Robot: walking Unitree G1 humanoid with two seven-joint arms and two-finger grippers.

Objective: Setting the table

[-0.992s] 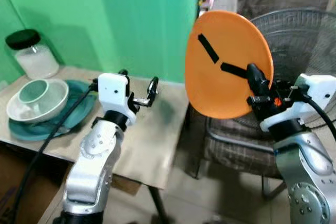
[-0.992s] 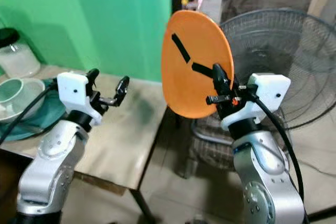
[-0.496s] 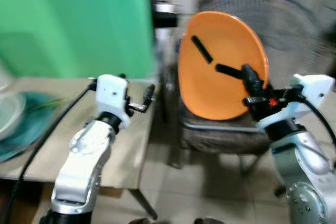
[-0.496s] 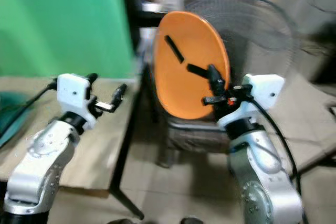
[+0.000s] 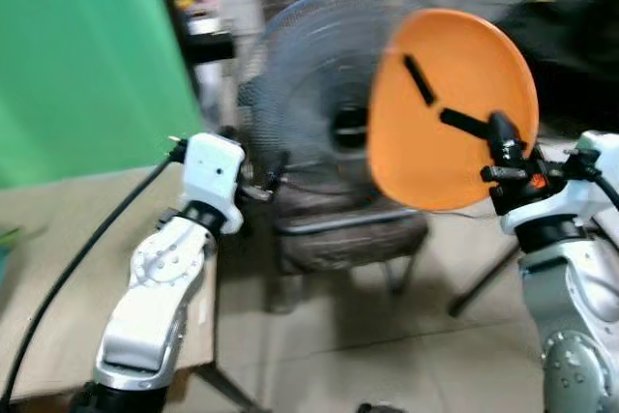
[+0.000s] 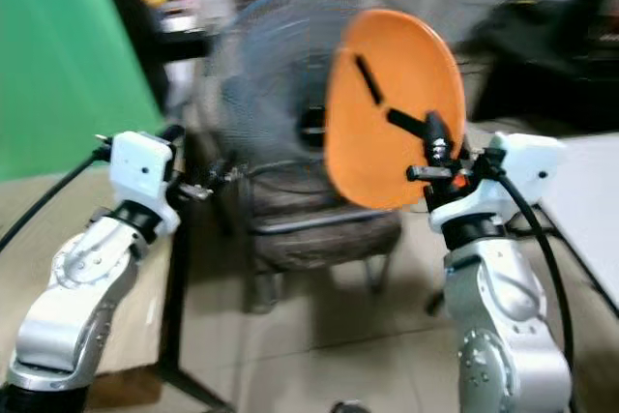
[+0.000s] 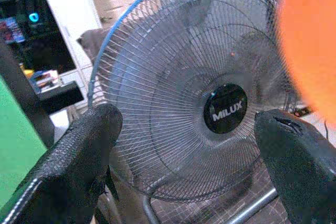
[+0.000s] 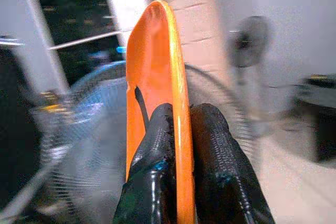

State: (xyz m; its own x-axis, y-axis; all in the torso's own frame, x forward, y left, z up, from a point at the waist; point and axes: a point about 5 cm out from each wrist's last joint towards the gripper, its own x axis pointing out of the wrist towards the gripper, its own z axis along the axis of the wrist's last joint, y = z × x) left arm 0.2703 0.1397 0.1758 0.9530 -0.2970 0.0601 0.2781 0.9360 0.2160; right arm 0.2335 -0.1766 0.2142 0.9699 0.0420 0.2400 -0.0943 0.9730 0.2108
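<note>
- Right gripper (image 5: 462, 106): fingers pinched onto the rim of an orange plate (image 5: 453, 108), one finger each side of it; wrist view shows the rim (image 8: 176, 124) squeezed between both black fingers (image 8: 155, 145).
- Plate is held up on edge in the air, nearly vertical, its face toward the camera, at abt chest height on the robot's right side, in front of the fan and off any surface.
- Right arm: forearm raised near-vertical, elbow low, wrist bent so the fingers point up and to the robot's left.
- Left gripper (image 7: 189, 145): fingers spread wide, nothing btwn them; through the gap a round pedestal fan (image 7: 194, 93) w/ "MILUX" on its hub.
- Left arm: bent at the elbow, forearm angled up and fwd, gripper pointing twd the fan, out past the edge of a beige table (image 5: 58, 268).
- Fan stands in front of the back of a grey cushioned chair (image 5: 338, 234); green wall (image 5: 77, 55) on the left.
- Head views are motion-blurred.
</note>
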